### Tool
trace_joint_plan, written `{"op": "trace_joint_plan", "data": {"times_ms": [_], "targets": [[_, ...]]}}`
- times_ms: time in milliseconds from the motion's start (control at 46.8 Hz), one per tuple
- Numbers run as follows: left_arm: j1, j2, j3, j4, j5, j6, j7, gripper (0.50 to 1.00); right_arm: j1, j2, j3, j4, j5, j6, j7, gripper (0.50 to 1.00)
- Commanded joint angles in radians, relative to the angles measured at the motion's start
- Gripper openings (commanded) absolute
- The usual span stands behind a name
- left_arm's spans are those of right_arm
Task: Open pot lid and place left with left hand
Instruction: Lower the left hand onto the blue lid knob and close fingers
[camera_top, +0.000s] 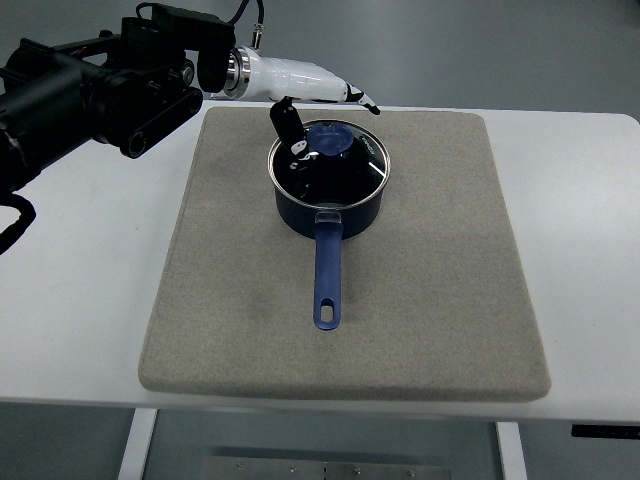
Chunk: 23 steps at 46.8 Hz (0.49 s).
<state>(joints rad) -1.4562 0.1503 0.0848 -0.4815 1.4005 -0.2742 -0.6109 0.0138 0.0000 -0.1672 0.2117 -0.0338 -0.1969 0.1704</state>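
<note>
A dark blue pot (330, 215) stands on the grey mat (440, 260), its long blue handle (327, 280) pointing toward the near edge. A glass lid (355, 170) with a blue knob (329, 140) sits on the pot. My left hand (328, 115), white with black fingertips, reaches in from the upper left and hovers over the far rim of the lid. Its fingers are spread: the thumb (287, 122) comes down at the left of the knob and one fingertip (369, 105) sticks out past it to the right. It holds nothing.
The mat lies on a white table (90, 290). My black left arm (90, 95) crosses the upper left corner of the table. Bare mat shows left of the pot (225, 220) and on its right.
</note>
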Motion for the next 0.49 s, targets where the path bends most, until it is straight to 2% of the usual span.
{"op": "trace_joint_plan", "data": {"times_ms": [0, 64, 107, 256, 385, 470], "targets": [[-0.001, -0.001, 0.026, 0.0, -0.002, 0.0, 0.0, 0.859, 0.0, 0.0, 0.0, 0.0, 0.0, -0.001, 0.0, 0.917], [-0.001, -0.001, 0.027, 0.0, -0.002, 0.0, 0.0, 0.853, 0.0, 0.0, 0.0, 0.0, 0.0, -0.001, 0.0, 0.917], [-0.001, 0.0, 0.027, 0.0, -0.002, 0.0, 0.0, 0.821, 0.0, 0.0, 0.0, 0.0, 0.0, 0.001, 0.0, 0.917], [-0.001, -0.001, 0.029, 0.0, 0.0, 0.0, 0.0, 0.778, 0.0, 0.0, 0.0, 0.0, 0.0, -0.001, 0.0, 0.917], [-0.003, -0.001, 0.027, 0.0, 0.0, 0.0, 0.0, 0.716, 0.0, 0.0, 0.0, 0.0, 0.0, -0.001, 0.0, 0.917], [-0.004, -0.001, 0.027, -0.002, 0.0, -0.002, 0.0, 0.701, 0.0, 0.0, 0.0, 0.0, 0.0, -0.001, 0.0, 0.917]]}}
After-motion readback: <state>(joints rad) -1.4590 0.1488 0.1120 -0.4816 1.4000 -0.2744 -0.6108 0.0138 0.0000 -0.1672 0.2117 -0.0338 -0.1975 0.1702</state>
